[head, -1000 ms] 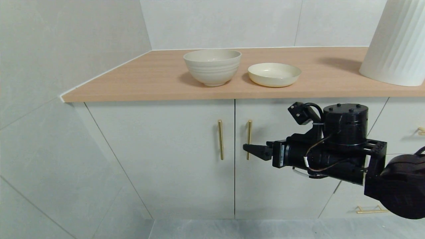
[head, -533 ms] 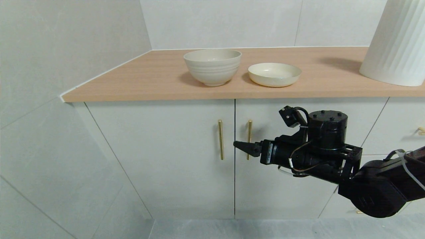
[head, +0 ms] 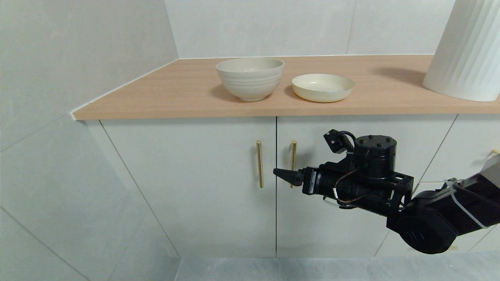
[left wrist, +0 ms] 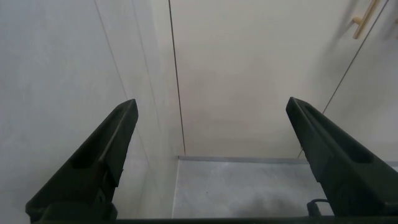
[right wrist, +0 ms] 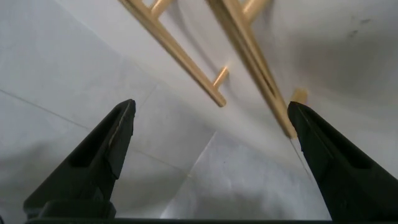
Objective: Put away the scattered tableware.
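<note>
Pale grey tiled walls (head: 78, 58) meet in a corner, and a wooden countertop (head: 187, 86) runs from that corner toward the right. Below it stands a light cabinet with two closed doors, the left door (head: 195, 187) and the right door (head: 308, 226), which meet at a thin vertical seam. Under them is a grey floor (head: 312, 269).

At the far right of the countertop stands a tall white ribbed vessel (head: 465, 50). The right arm (head: 429, 218) comes in from the right, below the countertop edge and in front of the right door.

The tableware is on the countertop, near its front edge. The deep bowl (head: 250, 78) stands upright above the left door. The shallow dish (head: 322, 87) is just beside it on the right, and they do not touch.

Each door has a thin gold vertical handle near the seam: the left handle (head: 259, 164) and the right handle (head: 293, 154). The right gripper (head: 283, 175) points at the seam and crosses in front of the lower part of the right handle. In the right wrist view its fingers (right wrist: 109, 149) are spread wide and hold nothing, and both gold handles appear between them.

The left gripper (left wrist: 211, 109) is also spread wide and empty, and it faces the cabinet front low down, near the floor.
</note>
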Available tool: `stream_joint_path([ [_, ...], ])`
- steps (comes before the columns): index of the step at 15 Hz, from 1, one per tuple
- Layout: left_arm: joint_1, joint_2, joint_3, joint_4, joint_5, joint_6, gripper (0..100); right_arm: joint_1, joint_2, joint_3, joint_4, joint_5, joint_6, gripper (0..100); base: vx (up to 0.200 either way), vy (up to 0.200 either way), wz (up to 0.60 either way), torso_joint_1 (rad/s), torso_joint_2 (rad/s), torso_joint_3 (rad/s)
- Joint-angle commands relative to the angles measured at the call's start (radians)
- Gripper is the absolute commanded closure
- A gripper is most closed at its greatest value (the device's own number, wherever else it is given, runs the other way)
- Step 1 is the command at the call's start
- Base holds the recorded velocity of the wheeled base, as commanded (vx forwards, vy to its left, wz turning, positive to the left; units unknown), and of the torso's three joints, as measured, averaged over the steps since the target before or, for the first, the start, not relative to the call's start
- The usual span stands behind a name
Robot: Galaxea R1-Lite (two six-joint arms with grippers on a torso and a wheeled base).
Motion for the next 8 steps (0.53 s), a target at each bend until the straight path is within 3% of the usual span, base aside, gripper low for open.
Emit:
stream_joint_path([
  [1,0.000,0.000,0.000,0.000,0.000,0.000,0,-0.001,0.017,0.000,-0.025,0.000,0.002,0,0.000,0.000,0.00,0.000,0.00,0.000],
  [8,0.000,0.000,0.000,0.000,0.000,0.000,0,0.003,0.065,0.001,-0.133,0.003,0.005,0,0.000,0.000,0.00,0.000,0.00,0.000],
])
